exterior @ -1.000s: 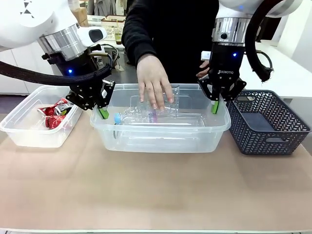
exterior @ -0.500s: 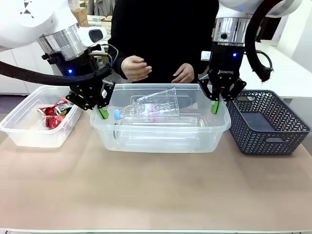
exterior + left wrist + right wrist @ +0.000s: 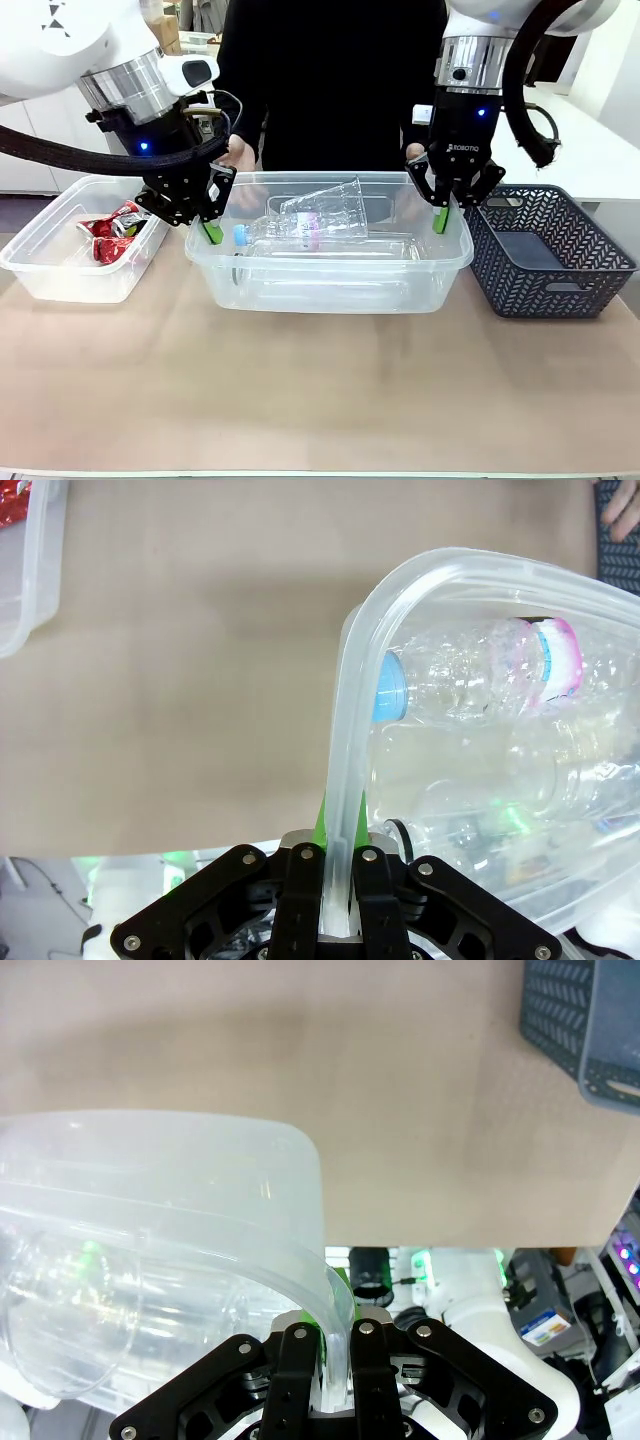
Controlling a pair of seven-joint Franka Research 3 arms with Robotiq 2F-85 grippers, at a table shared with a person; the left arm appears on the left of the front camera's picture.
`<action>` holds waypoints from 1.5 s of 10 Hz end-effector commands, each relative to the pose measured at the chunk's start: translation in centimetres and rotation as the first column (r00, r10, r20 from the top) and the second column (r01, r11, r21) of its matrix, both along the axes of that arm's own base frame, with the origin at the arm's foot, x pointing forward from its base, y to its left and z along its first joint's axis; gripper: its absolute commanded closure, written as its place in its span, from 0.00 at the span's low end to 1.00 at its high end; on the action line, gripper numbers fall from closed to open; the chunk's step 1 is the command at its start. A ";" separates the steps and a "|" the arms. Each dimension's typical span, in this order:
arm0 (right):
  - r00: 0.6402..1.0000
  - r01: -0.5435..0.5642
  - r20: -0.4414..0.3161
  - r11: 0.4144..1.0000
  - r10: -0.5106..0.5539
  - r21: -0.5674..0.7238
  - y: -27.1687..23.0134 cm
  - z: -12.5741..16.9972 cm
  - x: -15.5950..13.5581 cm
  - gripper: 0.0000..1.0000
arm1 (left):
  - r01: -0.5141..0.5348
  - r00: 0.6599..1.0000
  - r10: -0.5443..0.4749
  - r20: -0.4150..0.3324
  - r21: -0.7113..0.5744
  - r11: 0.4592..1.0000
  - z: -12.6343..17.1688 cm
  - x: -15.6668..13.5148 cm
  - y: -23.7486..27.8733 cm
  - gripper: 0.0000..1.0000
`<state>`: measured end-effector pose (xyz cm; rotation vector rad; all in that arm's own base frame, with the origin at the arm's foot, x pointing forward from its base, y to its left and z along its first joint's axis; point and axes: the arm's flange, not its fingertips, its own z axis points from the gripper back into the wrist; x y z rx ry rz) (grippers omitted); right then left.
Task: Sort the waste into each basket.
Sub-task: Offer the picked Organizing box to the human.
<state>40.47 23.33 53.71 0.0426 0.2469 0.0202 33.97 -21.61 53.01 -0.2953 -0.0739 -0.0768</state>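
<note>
A large clear basket [image 3: 330, 290] is held up above the table with clear plastic bottles [image 3: 290, 232] and a clear cup [image 3: 335, 205] lying in it. My left gripper [image 3: 210, 228] is shut on its left rim, and my right gripper [image 3: 440, 218] is shut on its right rim. The left wrist view has that rim [image 3: 345, 780] pinched in the left gripper [image 3: 335, 880], beside a blue-capped bottle [image 3: 470, 675]. In the right wrist view the rim [image 3: 300, 1250] runs into the right gripper [image 3: 335, 1345]. A smaller clear basket [image 3: 60, 280] at the left holds shiny red packets [image 3: 112, 235].
A dark blue-grey lattice basket [image 3: 550, 255] stands right of the large tub, close to my right arm. The person stands at the far side with hands [image 3: 240, 155] near the tub's far rim. Bare tan table [image 3: 320, 390] lies in front.
The person's hand, which pressed on the bottles in the large basket, has lifted out and drawn back to the far side. Both grippers have stayed on the rims.
</note>
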 end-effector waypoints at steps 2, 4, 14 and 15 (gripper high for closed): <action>1.000 -0.019 -0.008 1.000 0.019 -0.019 -0.1 0.3 0.1 1.00 | -0.010 1.000 0.010 0.014 -0.015 1.000 0.3 -0.2 0.5 1.00; 0.998 -0.052 -0.026 0.998 0.051 -0.045 0.6 0.4 1.9 0.95 | -0.039 0.999 0.039 0.012 0.037 0.999 0.7 1.2 -0.3 0.96; 0.983 -0.130 -0.139 0.991 0.123 -0.039 1.0 -2.6 15.2 0.95 | -0.082 0.996 0.077 0.048 0.105 0.991 1.8 16.5 0.0 0.96; 0.994 -0.081 -0.081 0.996 0.079 -0.025 1.6 -1.5 14.8 0.95 | -0.037 0.999 0.035 0.017 0.093 0.995 0.5 15.0 -0.3 0.96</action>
